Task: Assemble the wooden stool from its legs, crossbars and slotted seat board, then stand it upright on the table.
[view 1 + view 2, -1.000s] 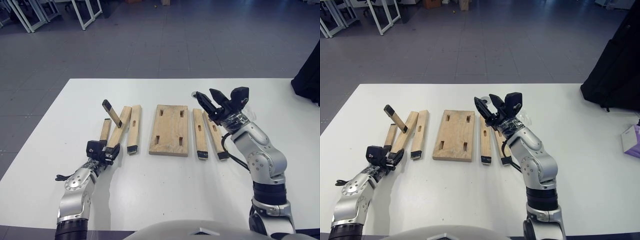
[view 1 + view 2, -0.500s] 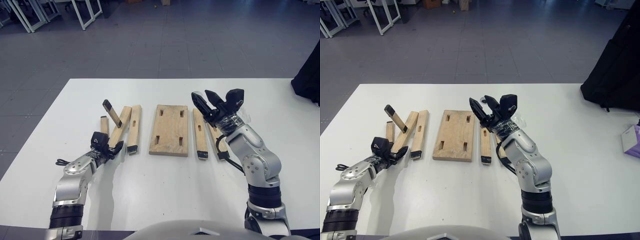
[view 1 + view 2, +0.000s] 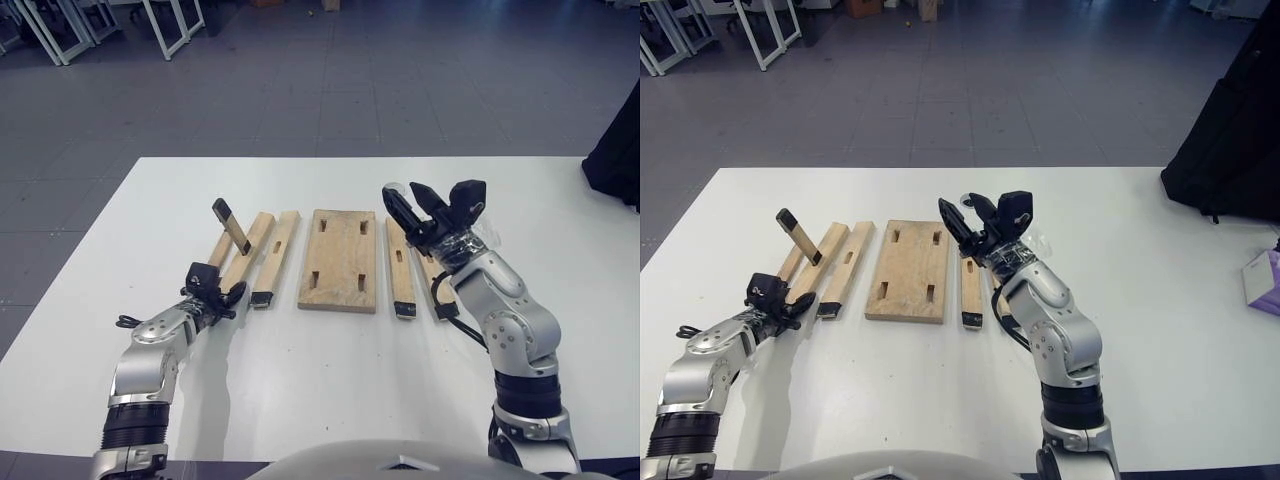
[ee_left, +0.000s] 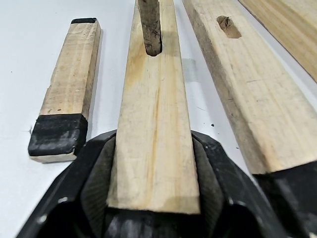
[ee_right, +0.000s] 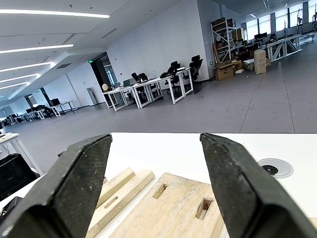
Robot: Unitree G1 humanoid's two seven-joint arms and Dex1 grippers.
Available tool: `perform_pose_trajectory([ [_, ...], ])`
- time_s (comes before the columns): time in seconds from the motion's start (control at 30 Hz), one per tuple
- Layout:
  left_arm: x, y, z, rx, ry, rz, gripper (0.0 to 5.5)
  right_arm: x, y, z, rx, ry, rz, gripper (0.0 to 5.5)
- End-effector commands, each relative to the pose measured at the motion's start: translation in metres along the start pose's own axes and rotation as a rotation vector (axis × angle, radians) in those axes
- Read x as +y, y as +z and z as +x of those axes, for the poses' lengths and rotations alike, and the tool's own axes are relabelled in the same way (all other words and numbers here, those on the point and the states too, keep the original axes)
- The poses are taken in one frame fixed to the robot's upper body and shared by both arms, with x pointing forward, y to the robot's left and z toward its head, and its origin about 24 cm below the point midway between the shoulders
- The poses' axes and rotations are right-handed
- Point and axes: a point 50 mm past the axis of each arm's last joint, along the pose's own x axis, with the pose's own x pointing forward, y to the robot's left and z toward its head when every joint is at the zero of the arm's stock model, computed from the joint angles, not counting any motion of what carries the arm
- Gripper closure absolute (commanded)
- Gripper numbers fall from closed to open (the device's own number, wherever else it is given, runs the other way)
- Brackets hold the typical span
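The slotted seat board [image 3: 340, 260] lies flat mid-table. Left of it lie a short crossbar [image 3: 216, 250], a leg [image 3: 243, 258] with a black-tipped crossbar [image 3: 228, 226] standing slanted in its slot, and another slotted leg [image 3: 276, 255]. My left gripper [image 3: 212, 293] is shut on the near end of the middle leg [image 4: 153, 139], low on the table. Two more legs [image 3: 399, 265] [image 3: 432, 275] lie right of the board. My right gripper [image 3: 412, 207] hangs open above their far ends, holding nothing; its fingers [image 5: 74, 183] frame the board [image 5: 173, 208].
A round cable grommet [image 5: 275, 167] sits in the white table [image 3: 330, 370] behind the right gripper. A black bag [image 3: 1230, 130] stands off the table's right side and a purple box [image 3: 1265, 280] lies at the right edge. The table's near half is bare.
The left-hand legs and crossbar have swung so their far ends point more to the right, with my left gripper on the middle leg's end. My right gripper drifted slightly left.
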Motion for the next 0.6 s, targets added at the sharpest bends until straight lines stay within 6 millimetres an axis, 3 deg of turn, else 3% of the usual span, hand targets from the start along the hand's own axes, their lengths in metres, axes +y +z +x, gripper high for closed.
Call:
perform_pose_trajectory([
  [0.03,0.006,0.006,0.001,-0.076,0.097,-0.012,3.47,0.003,0.000,0.001,0.002,0.007,-0.016,2.23],
  [0.23,-0.012,0.056,-0.004,-0.440,0.004,-0.073,3.47,-0.002,0.004,0.003,-0.011,0.012,-0.025,2.23],
  [0.33,-0.038,0.081,-0.019,-0.629,-0.309,-0.155,3.47,0.002,0.005,-0.001,-0.005,0.190,0.221,2.23],
  [0.4,-0.056,0.088,-0.026,-0.662,-0.579,-0.252,3.47,0.007,0.006,-0.010,-0.029,0.332,0.429,2.04],
  [0.47,-0.066,0.089,-0.036,-0.645,-0.808,-0.356,3.47,0.012,0.012,-0.013,-0.063,0.426,0.559,1.66],
  [0.6,-0.077,0.081,-0.053,-0.514,-1.175,-0.498,3.47,0.017,0.021,-0.006,-0.112,0.515,0.701,1.65],
])
